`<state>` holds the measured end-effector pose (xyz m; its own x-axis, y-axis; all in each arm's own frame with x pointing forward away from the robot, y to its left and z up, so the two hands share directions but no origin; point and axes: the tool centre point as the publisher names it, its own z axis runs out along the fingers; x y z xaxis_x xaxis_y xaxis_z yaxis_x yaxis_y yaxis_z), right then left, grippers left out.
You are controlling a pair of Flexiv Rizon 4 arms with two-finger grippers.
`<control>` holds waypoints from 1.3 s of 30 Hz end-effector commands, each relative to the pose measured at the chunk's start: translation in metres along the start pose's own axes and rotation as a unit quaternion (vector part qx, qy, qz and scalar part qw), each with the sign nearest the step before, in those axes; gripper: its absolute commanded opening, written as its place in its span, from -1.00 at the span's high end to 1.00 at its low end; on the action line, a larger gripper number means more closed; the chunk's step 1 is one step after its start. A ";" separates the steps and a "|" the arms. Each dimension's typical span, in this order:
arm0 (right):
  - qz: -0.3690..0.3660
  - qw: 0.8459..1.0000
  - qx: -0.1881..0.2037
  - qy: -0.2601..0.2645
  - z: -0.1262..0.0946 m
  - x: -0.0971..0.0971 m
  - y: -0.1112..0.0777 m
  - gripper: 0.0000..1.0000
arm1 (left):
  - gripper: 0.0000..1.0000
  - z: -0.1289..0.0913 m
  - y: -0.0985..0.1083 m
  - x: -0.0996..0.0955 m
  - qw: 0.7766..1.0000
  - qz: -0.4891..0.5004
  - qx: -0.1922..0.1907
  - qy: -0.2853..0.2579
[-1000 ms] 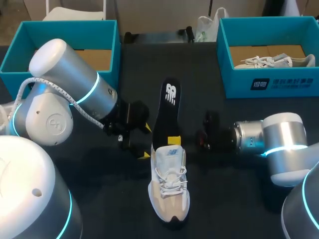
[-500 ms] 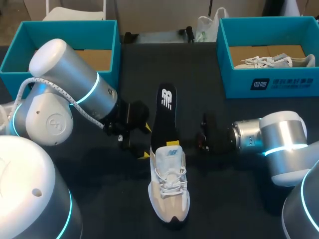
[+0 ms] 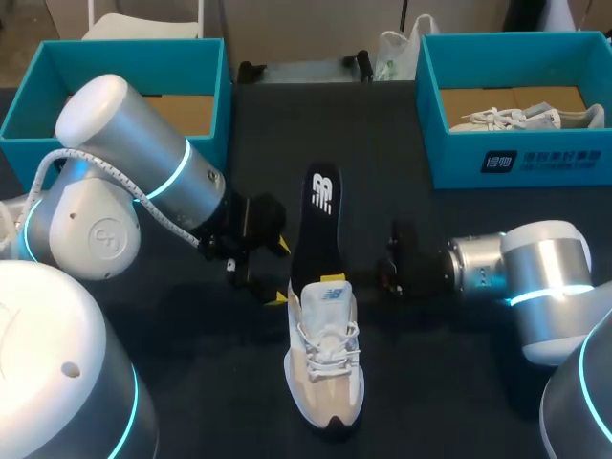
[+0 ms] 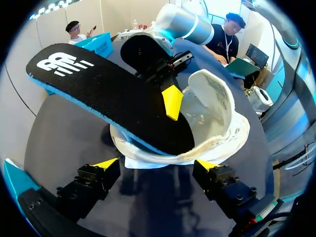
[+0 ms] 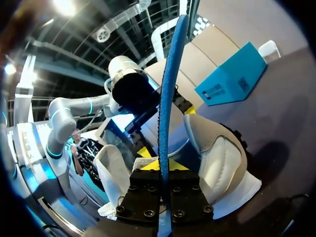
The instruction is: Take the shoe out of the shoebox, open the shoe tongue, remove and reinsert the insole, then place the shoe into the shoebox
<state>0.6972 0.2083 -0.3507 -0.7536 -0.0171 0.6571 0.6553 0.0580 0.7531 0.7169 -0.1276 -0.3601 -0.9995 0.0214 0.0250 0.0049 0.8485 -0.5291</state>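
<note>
One black insole [image 3: 319,220] sits pinched in the right jaws, pointing to twelve o'clock, its near end inside the white shoe [image 3: 325,363] mid-surface [image 3: 449,382]; left jaws gape open at the shoe's ten o'clock.

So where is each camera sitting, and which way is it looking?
Head view: above and behind the robot, looking down on the table; left arm and right arm enter from the sides.
Left wrist view: on the left wrist, facing the heel of the shoe past its open left gripper.
Right wrist view: on the right wrist, looking along the right gripper, shut on the edge of the insole.
Shared: both wrist views show the shoe, the insole and the other arm's gripper.
</note>
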 end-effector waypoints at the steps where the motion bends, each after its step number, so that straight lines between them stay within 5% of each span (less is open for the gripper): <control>1: -0.005 1.000 0.006 0.001 0.004 0.003 0.000 0.73 | -1.00 0.001 0.000 0.000 1.000 0.000 0.000 0.000; 31: -0.044 0.999 0.023 0.002 0.013 0.010 0.038 0.44 | -1.00 0.001 0.000 0.000 1.000 0.000 0.000 0.000; 39: -0.041 0.999 0.013 0.008 0.020 0.008 0.050 0.55 | -1.00 0.001 0.000 0.000 1.000 0.000 0.000 0.000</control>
<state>0.7210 0.2273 -0.3082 -0.8045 -0.0393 0.5926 0.5886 0.0801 0.8044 0.7169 -0.1276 -0.3601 -0.9995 0.0214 0.0250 0.0049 0.8485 -0.5291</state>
